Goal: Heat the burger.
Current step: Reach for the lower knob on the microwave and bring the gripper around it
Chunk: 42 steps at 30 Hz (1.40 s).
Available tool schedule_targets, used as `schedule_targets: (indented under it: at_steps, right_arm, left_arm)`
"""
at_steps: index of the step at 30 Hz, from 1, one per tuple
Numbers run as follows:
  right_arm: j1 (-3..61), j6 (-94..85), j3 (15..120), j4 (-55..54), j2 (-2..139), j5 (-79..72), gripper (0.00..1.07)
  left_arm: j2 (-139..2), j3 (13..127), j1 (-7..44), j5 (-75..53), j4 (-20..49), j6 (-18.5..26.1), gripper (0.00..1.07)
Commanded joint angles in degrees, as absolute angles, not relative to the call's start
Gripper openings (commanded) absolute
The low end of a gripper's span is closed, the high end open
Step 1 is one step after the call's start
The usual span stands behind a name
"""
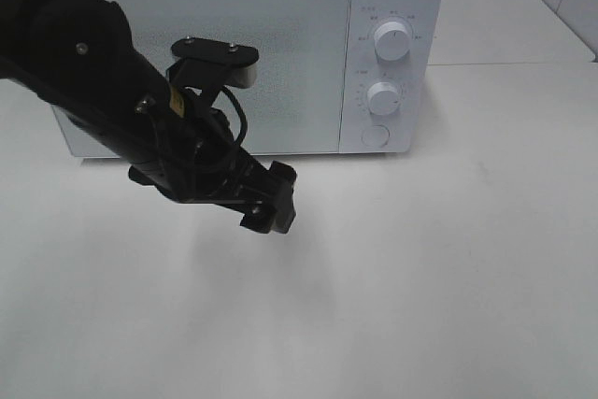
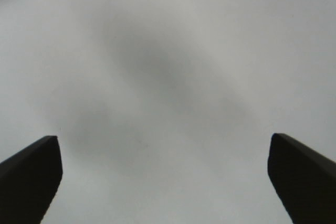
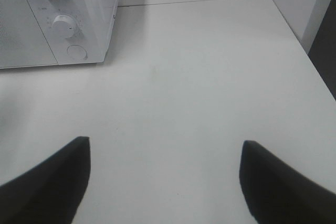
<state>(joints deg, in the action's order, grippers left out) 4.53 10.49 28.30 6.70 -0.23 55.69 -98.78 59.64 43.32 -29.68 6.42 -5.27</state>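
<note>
Burger: not seen in any view, so its place relative to either end effector cannot be told, nor its heading or long axis.

Left end effector (image 1: 273, 201): fingers spread wide, nothing between them but bare worktop (image 1: 448, 277). It hangs low over the worktop at the tip of the left arm (image 1: 84, 72), with a soft grey shadow (image 2: 157, 77) beneath it.

Right end effector (image 3: 165, 141): fingers also wide apart, holding nothing, worktop between them (it does not show in the exterior high view).

Around:
- White microwave (image 1: 234, 53) stands on the worktop just beyond the left end effector, door shut; the speckled door panel hides the inside.
- Its control panel lies on the far side from the left arm: upper knob (image 1: 391, 41), lower knob (image 1: 384, 97), round button (image 1: 375, 135) under them.
- The same panel sits ahead of the right end effector and off to one side, well apart from it.

In the way: the left arm crosses in front of the door's near half; the shut door stands between both end effectors and the oven cavity.
</note>
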Motion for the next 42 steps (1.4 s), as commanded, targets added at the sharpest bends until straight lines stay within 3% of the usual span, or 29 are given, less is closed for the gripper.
schedule_targets:
  at_steps: [1, 8, 16, 18, 23, 24, 27, 29, 30, 32, 37, 42]
  right_arm:
    - [4.13, 10.31, 28.19, 6.76, -1.78, 55.29, 0.76]
    - [4.13, 10.31, 28.19, 6.76, -1.78, 55.29, 0.76]
    - [4.13, 10.31, 28.19, 6.76, -1.78, 55.29, 0.76]
    - [4.13, 10.31, 28.19, 6.76, -1.78, 55.29, 0.76]
    - [4.13, 10.31, 28.19, 6.76, -1.78, 55.29, 0.76]
    - [4.13, 10.31, 28.19, 6.76, -1.78, 55.29, 0.76]
    - [4.13, 10.31, 28.19, 6.76, -1.78, 55.29, 0.76]
    - [4.13, 10.31, 28.19, 6.76, -1.78, 55.29, 0.75]
    - [4.13, 10.31, 28.19, 6.76, -1.78, 55.29, 0.75]
    - [4.13, 10.31, 28.19, 6.76, -1.78, 55.29, 0.75]
    - [4.13, 10.31, 28.19, 6.76, -1.78, 55.29, 0.75]
    - [4.13, 10.31, 28.19, 6.76, -1.78, 55.29, 0.75]
  left_arm:
    - [-96.89, 59.76, 43.54, -35.41, 6.53, -5.61, 1.0]
    - [-94.71, 59.76, 43.2, -44.86, 5.9, -5.33, 1.0]
    - [-91.5, 59.82, 36.96, -55.81, 6.19, -5.33, 1.0]
    - [-87.2, 59.82, 31.97, -59.36, 6.13, -5.16, 1.0]
    - [-82.74, 59.82, 26.24, -60.68, 6.13, -4.98, 1.0]
    - [-80.39, 59.82, 22.4, -61.25, 6.19, -4.3, 1.0]
    - [-79.35, 59.82, 20.34, -61.76, 6.19, -4.01, 1.0]
    - [-76.2, 59.7, 12.72, -64.63, 6.19, -2.98, 1.0]
    - [-76.2, 59.7, 12.72, -64.63, 6.19, -2.98, 1.0]
    - [-73.97, 59.47, 7.73, -66.92, 6.19, -2.23, 1.0]
    - [-68.35, 55.06, 2.58, -66.81, 7.62, 0.0, 1.0]
    - [-62.51, 47.73, 1.72, -64.52, 9.34, 1.15, 1.0]
